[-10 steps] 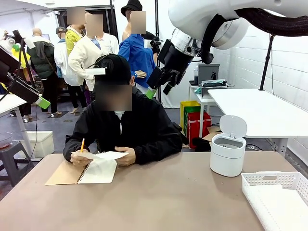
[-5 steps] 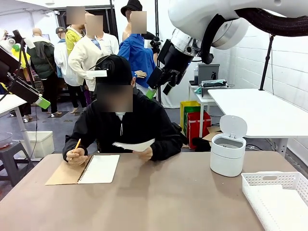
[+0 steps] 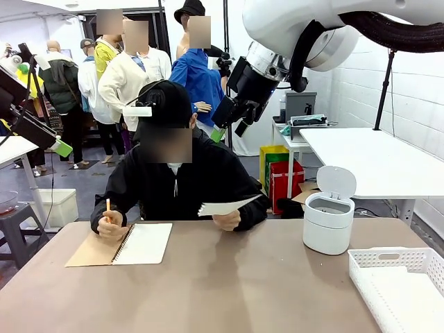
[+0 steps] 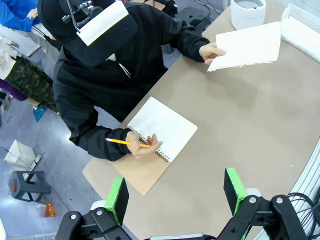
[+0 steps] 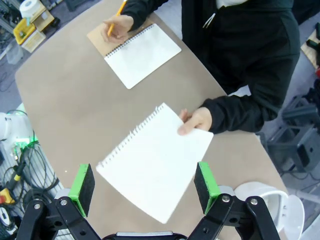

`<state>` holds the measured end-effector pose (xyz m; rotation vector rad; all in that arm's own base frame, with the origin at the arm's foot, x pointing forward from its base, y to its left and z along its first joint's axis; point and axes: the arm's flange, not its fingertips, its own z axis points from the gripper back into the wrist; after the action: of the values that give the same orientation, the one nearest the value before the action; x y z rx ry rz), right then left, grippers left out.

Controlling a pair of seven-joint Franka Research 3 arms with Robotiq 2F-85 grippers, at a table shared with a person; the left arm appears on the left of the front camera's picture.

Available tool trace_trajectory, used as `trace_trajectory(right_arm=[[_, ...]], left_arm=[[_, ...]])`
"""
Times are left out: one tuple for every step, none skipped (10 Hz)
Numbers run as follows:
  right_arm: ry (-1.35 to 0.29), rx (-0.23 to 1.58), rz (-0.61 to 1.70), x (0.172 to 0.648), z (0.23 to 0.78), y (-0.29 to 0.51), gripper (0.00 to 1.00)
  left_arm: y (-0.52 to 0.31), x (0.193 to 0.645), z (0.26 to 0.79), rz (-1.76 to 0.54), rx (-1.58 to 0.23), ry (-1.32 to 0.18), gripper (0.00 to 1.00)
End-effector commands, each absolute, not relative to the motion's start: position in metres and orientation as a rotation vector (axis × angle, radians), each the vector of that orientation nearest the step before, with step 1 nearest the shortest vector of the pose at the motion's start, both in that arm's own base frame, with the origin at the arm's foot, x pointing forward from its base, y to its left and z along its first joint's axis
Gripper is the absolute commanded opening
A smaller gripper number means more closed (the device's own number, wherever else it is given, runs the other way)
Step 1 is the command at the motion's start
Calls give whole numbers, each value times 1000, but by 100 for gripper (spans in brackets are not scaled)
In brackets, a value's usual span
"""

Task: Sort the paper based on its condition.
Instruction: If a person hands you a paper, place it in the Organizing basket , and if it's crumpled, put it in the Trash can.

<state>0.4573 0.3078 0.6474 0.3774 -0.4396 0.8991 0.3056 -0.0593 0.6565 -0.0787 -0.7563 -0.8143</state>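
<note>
The person at the far side holds a flat white sheet of paper (image 3: 229, 205) in one hand (image 3: 227, 220), lifted above the table; its torn spiral edge is ragged. The sheet also appears in the left wrist view (image 4: 247, 46) and, closer, under the right wrist camera (image 5: 155, 172). My left gripper (image 4: 176, 195) hangs open high over the table, nothing between its green pads. My right gripper (image 5: 144, 181) is open too, high above the held sheet and not touching it.
A spiral notebook (image 3: 142, 243) with a tan cover lies open before the person, whose other hand holds a pencil (image 3: 107, 207). A white lidded bin (image 3: 327, 222) stands open at the right. A white slotted basket (image 3: 399, 277) occupies the near right corner.
The person pulled a sheet off the notebook, lifted it and carried it to the picture's right. The pencil hand stayed by the notebook. Both arms have stayed put.
</note>
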Motion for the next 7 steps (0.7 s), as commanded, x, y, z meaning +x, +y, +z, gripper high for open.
trace_trajectory(right_arm=[[-438, 390, 893, 458, 648, 307, 100], [-438, 390, 893, 458, 648, 307, 100], [-440, 377, 899, 457, 647, 308, 100], [-408, 434, 838, 466, 654, 313, 100], [-366, 497, 778, 478, 655, 309, 100], [-326, 558, 733, 488, 650, 302, 100], [-273, 647, 664, 495, 654, 296, 100]], left_arm=[[-59, 305, 657, -815, -80, -757, 100], [-59, 305, 657, -815, -80, -757, 100], [-59, 305, 657, -815, -80, -757, 100], [-59, 305, 657, -815, -80, -757, 100], [-59, 305, 657, -815, -80, -757, 100], [-59, 305, 657, -815, -80, -757, 100], [-59, 305, 657, -815, -80, -757, 100]])
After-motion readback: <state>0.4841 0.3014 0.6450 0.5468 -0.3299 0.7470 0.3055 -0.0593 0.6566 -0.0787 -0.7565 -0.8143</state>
